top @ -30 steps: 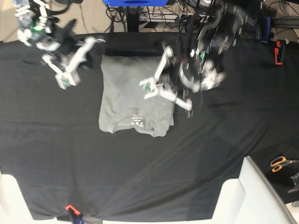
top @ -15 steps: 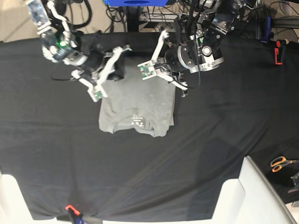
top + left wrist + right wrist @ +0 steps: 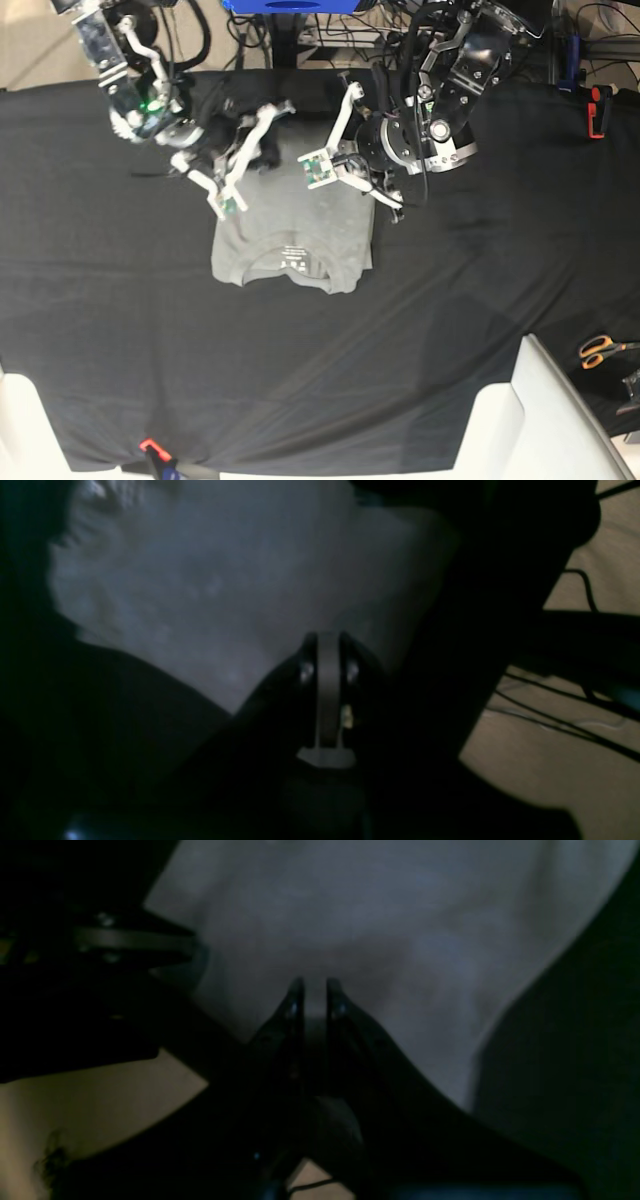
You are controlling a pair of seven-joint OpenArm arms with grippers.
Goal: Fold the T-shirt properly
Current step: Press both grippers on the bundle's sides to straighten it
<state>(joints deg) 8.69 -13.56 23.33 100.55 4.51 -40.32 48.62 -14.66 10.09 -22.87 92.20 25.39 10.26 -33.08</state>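
The grey T-shirt [image 3: 290, 230] lies folded into a rectangle on the black table cloth [image 3: 450, 300], collar and white label toward the near edge. Both arms reach in over its far edge. The right arm [image 3: 150, 100] is above the far left corner. The left arm [image 3: 440, 110] is above the far right corner. In the left wrist view my left gripper [image 3: 327, 637] is shut, tips just above grey fabric [image 3: 200, 580]. My right gripper [image 3: 315, 982] also looks shut, over the shirt [image 3: 375, 915]. No fold of cloth shows between either pair of fingers.
Orange-handled scissors [image 3: 600, 350] lie at the right edge. A white panel [image 3: 540, 420] juts in at the bottom right corner. A red clamp [image 3: 597, 110] holds the cloth at the far right. Cables and a blue stand [image 3: 290, 5] sit behind the table.
The right arm swung in from the far left to the shirt's far left corner. The left arm stayed over the shirt's far right corner. Both grippers stayed shut.
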